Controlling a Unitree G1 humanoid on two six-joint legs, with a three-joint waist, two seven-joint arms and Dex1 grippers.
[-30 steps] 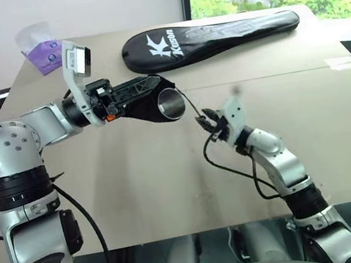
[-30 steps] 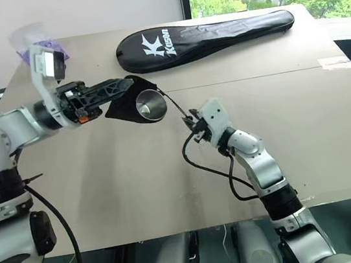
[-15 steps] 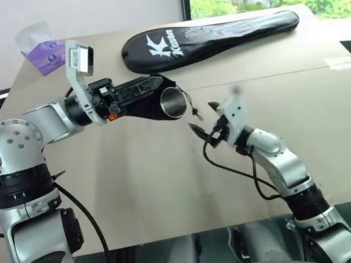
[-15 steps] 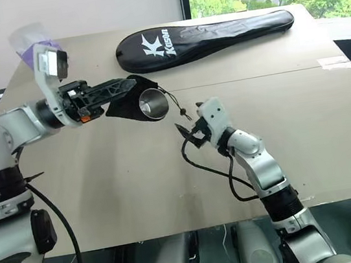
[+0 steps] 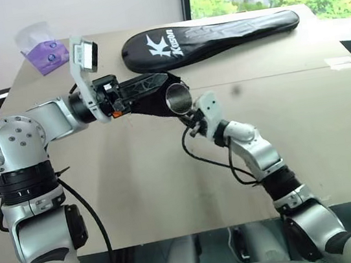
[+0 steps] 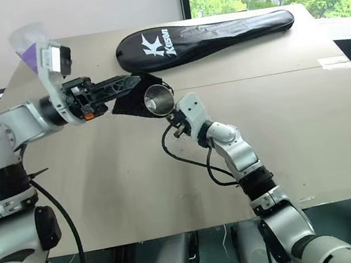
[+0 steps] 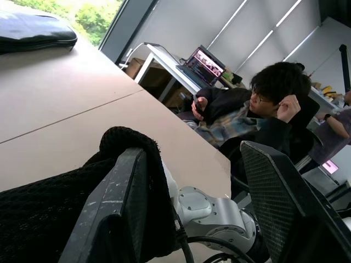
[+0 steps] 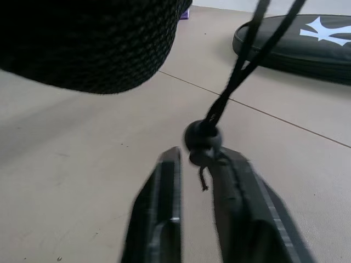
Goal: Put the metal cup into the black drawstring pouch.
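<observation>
The black drawstring pouch (image 5: 153, 103) hangs above the table with the metal cup (image 5: 177, 97) inside it, the cup's shiny rim facing right. My left gripper (image 5: 167, 79) carries the pouch. In the left wrist view its fingers stand apart, with pouch fabric (image 7: 49, 213) draped over one finger (image 7: 123, 181). My right gripper (image 5: 189, 122) sits just below the pouch mouth. Its fingers are closed to a narrow slit under the cord's bead (image 8: 202, 138), with the cord's tail between them.
A long black racket cover (image 5: 208, 35) with white lettering lies at the back of the table (image 5: 138, 189). A purple tissue pack (image 5: 43, 53) sits at the back left corner. A seated person (image 7: 258, 109) is beyond the table's right side.
My right gripper let go of the cord, opened wide, moved left and forward to the pouch mouth, and closed at the bead. The left gripper and pouch moved a little to the right.
</observation>
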